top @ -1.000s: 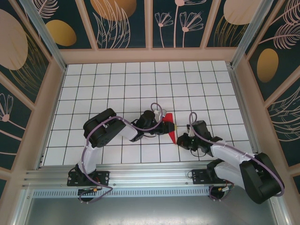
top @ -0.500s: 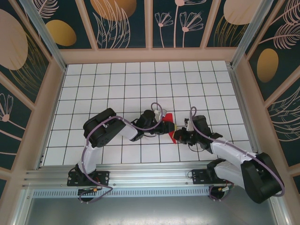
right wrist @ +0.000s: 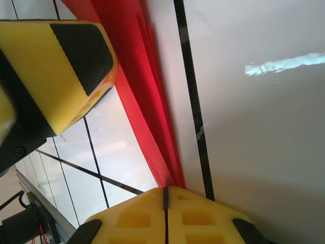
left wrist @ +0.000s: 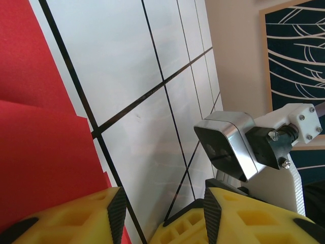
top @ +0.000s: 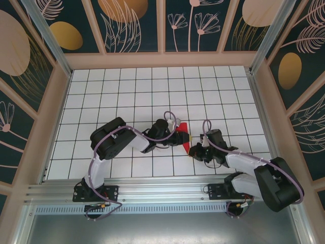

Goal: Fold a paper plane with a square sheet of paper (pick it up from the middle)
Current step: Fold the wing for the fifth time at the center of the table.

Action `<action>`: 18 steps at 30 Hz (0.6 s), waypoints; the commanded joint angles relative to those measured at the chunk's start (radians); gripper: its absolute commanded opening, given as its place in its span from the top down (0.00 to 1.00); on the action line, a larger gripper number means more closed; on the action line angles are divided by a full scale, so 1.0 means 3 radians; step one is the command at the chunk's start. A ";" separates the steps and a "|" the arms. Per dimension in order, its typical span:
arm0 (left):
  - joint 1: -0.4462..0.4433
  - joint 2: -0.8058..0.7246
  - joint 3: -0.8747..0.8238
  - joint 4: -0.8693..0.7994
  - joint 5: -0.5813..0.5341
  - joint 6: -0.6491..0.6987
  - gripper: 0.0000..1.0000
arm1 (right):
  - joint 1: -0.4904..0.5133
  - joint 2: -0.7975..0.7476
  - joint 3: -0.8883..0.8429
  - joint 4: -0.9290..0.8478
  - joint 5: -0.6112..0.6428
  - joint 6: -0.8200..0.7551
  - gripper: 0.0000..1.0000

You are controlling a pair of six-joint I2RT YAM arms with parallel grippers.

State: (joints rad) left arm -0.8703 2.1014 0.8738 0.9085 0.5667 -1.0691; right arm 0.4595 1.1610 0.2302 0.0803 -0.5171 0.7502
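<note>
Note for you: left arm (top: 114, 138) and right arm (top: 264, 178) share black joint housings and white links, each trailed by a lilac cable (top: 92, 168). Your left gripper (left wrist: 161, 211) has yellow moulded fingers (left wrist: 244, 221) faced with black knurled pads (left wrist: 117, 216). A silver-and-black camera block (left wrist: 226, 147) sits on a white, screw-fastened bracket (left wrist: 299, 119).

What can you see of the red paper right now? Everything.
The red paper is thin, plain and matte, folded into a narrow strip of stacked layers with sharp creases. It sits midway across the tiled table, toward the front, between the arms. The right gripper is shut on one end; the open left gripper is beside the wider part.
</note>
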 commanded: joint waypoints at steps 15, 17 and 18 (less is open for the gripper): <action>0.0008 0.0205 -0.0011 -0.0507 -0.0131 0.0133 0.54 | -0.0079 -0.0039 -0.0038 -0.0897 0.0140 -0.0049 0.91; 0.0012 0.0203 -0.0008 -0.0513 -0.0136 0.0134 0.54 | -0.0076 -0.0143 0.0000 -0.0951 0.0080 -0.0063 0.91; 0.0012 0.0205 -0.0007 -0.0514 -0.0136 0.0133 0.54 | -0.0079 -0.0206 0.0027 -0.0962 0.0038 -0.0074 0.91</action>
State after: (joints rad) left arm -0.8703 2.1021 0.8806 0.8970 0.5682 -1.0618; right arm 0.4438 1.1221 0.2424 -0.0185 -0.5140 0.7433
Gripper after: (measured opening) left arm 0.462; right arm 0.093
